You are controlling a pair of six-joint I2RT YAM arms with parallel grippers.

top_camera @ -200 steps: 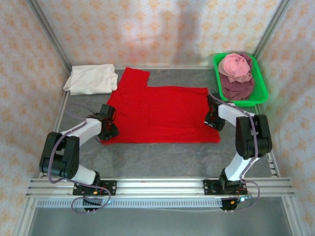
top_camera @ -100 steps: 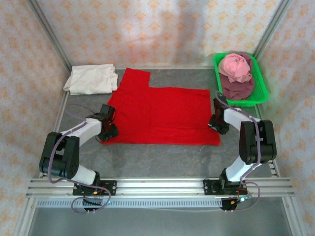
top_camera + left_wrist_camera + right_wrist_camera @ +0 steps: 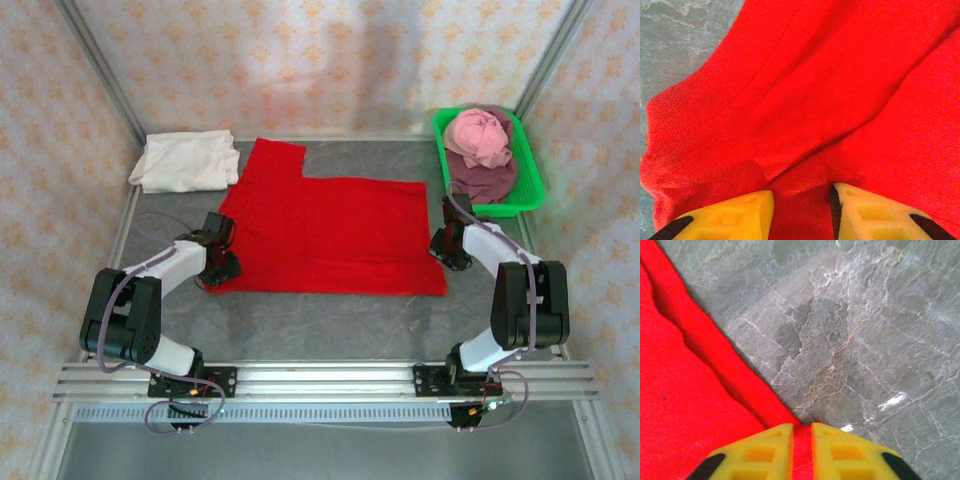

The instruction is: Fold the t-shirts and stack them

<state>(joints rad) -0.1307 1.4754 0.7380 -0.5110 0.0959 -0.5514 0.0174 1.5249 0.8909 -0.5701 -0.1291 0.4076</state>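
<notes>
The red t-shirt [image 3: 330, 235] is seen spread flat across the middle of the tabletop [image 3: 330, 325], with one sleeve sticking out at its far left. Close to its near left corner the left claw [image 3: 220, 266] stands part open over it; in the left wrist view red cloth lies loose beneath the parted yellow pads. Its right edge is gripped by the right claw [image 3: 450, 250], whose jaws are drawn almost together on a thin strip of hem in the right wrist view.

A cream-white t-shirt [image 3: 185, 160] is laid folded at the far left corner, just beside the red one. A pink t-shirt [image 3: 478, 135] and a maroon t-shirt [image 3: 482, 180] are heaped unfolded in the green tray [image 3: 537, 190] at the far right.

The task is judged to be at an early stage. One garment appears folded, the red one is only gripped ready for a fold, two are left in the tray, and nothing is stacked.
</notes>
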